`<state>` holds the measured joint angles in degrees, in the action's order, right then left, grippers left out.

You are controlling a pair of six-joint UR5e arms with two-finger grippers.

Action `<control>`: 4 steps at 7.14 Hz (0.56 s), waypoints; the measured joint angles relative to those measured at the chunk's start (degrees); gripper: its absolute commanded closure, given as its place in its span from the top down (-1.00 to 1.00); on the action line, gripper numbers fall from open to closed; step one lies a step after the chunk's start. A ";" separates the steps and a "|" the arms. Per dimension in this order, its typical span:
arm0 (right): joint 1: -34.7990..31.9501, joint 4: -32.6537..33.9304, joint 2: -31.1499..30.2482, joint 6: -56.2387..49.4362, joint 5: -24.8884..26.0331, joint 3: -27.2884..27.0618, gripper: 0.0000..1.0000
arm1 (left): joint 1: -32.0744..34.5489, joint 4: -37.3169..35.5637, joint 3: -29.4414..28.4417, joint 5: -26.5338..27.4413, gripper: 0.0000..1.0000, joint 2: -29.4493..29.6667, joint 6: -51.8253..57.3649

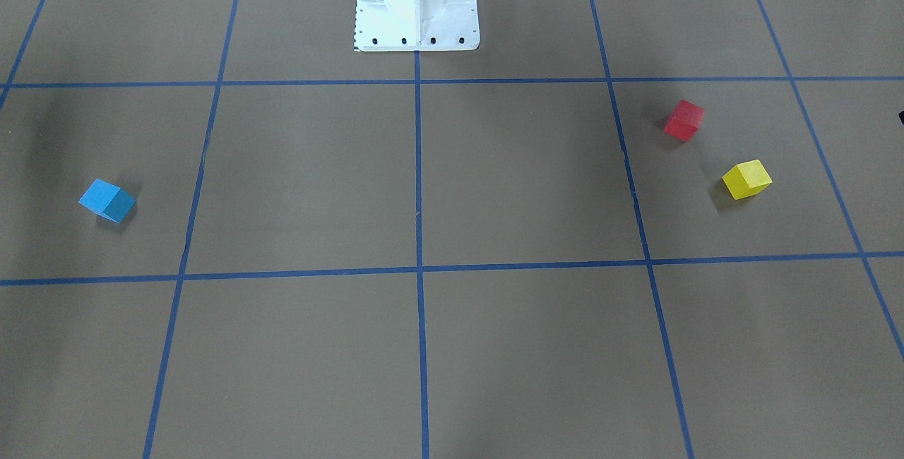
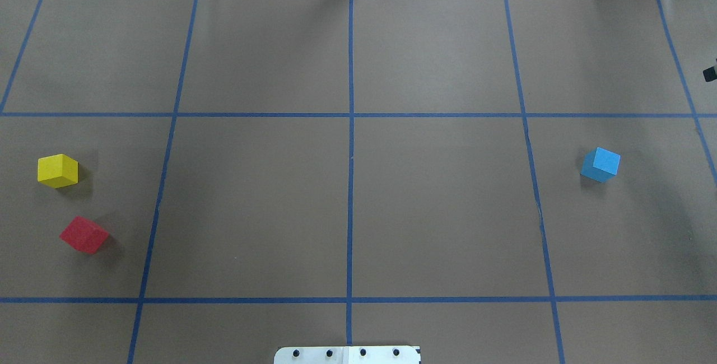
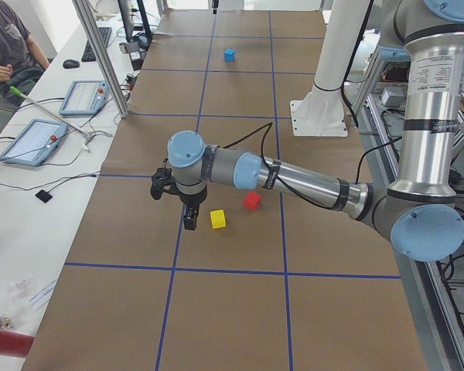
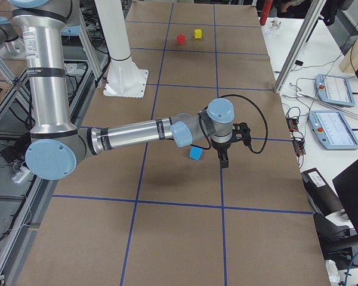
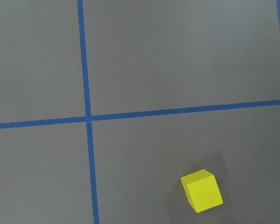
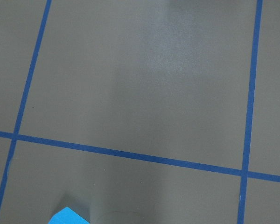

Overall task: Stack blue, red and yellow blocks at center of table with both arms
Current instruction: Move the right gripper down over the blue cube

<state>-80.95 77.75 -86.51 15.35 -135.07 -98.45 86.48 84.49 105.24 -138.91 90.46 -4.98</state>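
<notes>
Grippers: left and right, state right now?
Left gripper: above the table; open or closed, cannot tell, it shows only in a side view.
Right gripper: likewise above the table; open or closed, cannot tell, same reason.

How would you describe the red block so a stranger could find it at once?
On the brown table gridded with blue tape, go to the end on the robot's left, where two blocks sit close but apart. The red block is the one nearer the robot's white base; the yellow block lies farther out, and the blue block sits alone at the other end.
</notes>
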 measured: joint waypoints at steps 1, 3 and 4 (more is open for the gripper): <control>0.44 -0.01 0.14 0.10 0.06 0.43 0.99 | 0.00 0.08 0.49 -0.08 1.00 -0.29 0.02; 3.60 -0.04 -0.59 1.51 0.32 0.00 1.00 | 0.00 0.24 0.89 -0.21 1.00 -0.59 0.12; 7.73 -0.07 -0.95 6.46 1.20 -1.35 1.00 | -0.01 0.26 0.96 -0.30 1.00 -0.67 0.05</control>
<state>-73.22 77.68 -87.47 21.82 -133.87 -99.80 86.47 84.75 106.20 -139.21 89.79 -4.93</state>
